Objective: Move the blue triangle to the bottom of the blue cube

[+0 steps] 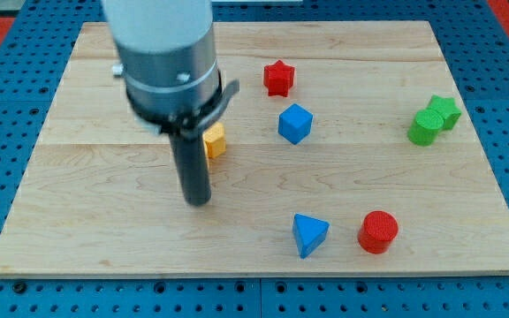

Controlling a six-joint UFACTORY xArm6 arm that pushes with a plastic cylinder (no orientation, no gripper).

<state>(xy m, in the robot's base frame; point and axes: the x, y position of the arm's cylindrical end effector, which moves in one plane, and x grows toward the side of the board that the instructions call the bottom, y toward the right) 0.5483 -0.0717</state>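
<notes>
The blue triangle (pixel 308 234) lies on the wooden board near the view's bottom, right of centre. The blue cube (pixel 295 123) sits above it, near the board's middle, well apart from it. My tip (pixel 199 200) rests on the board to the left of both blocks, about a fifth of the board's width left of the blue triangle and a little higher than it. The tip touches no block.
A yellow block (pixel 215 140) sits just behind the rod, partly hidden by it. A red star (pixel 278 78) is above the blue cube. A red cylinder (pixel 378 231) is right beside the blue triangle. Two green blocks (pixel 434 119) touch at the right.
</notes>
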